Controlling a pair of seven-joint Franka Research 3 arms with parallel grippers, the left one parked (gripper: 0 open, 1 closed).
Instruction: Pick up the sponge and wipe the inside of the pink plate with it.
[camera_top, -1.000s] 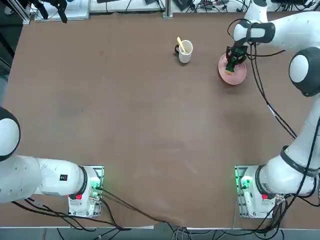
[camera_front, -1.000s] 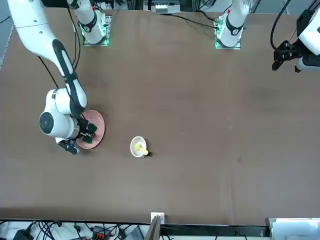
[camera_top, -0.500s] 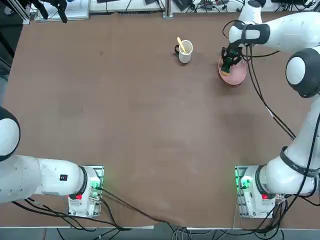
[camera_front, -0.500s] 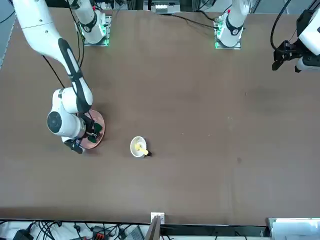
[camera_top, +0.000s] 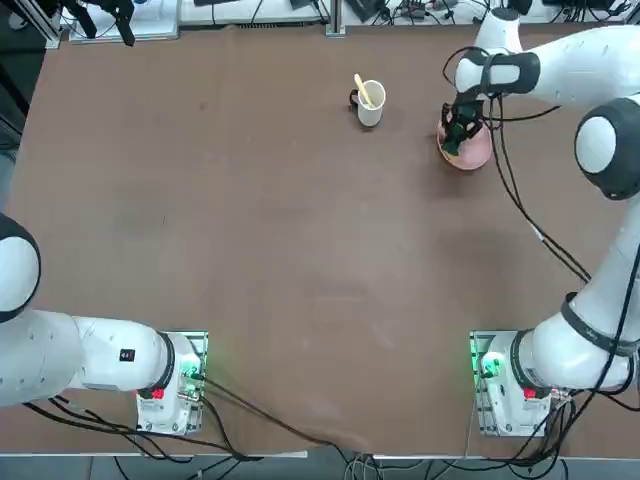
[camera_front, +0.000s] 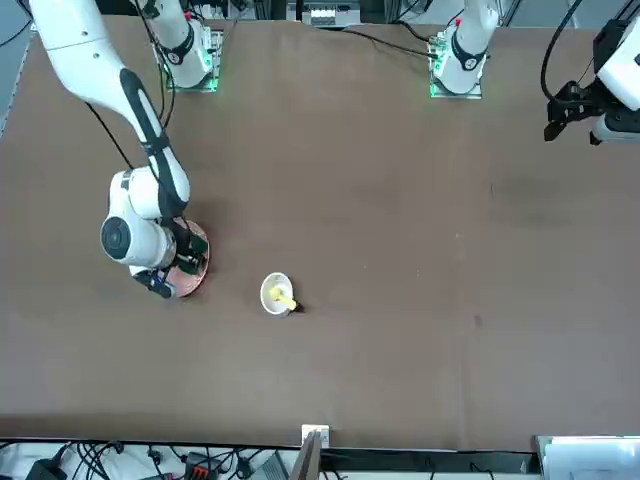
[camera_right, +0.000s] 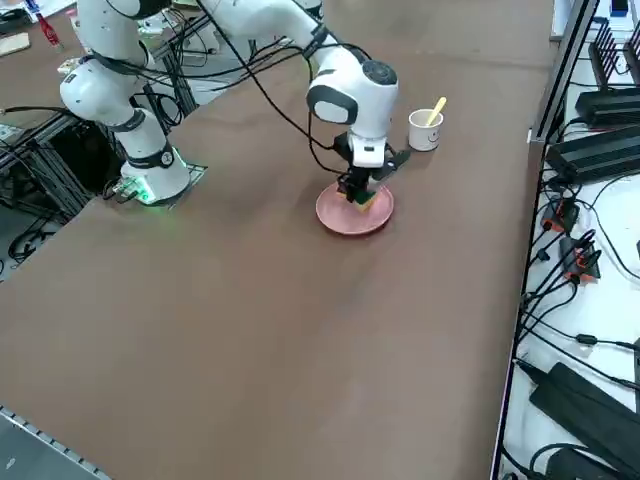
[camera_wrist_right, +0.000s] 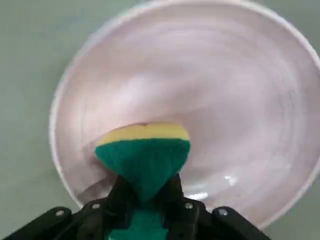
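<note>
One right gripper (camera_wrist_right: 145, 200) pinching soft green-and-yellow foam sponge (camera_wrist_right: 142, 157) | squashed mid-block, light | likely touching smooth shallow pink plate (camera_wrist_right: 240, 100)

Brown table (camera_top: 250, 220); pink plate (camera_top: 474, 153) rests directly under the right gripper (camera_top: 452, 136); white mug (camera_top: 370, 103) stands nearby.

White mug (camera_top: 370, 103) holding a yellow utensil (camera_top: 362, 90), upright on brown table (camera_top: 250, 220)
</note>
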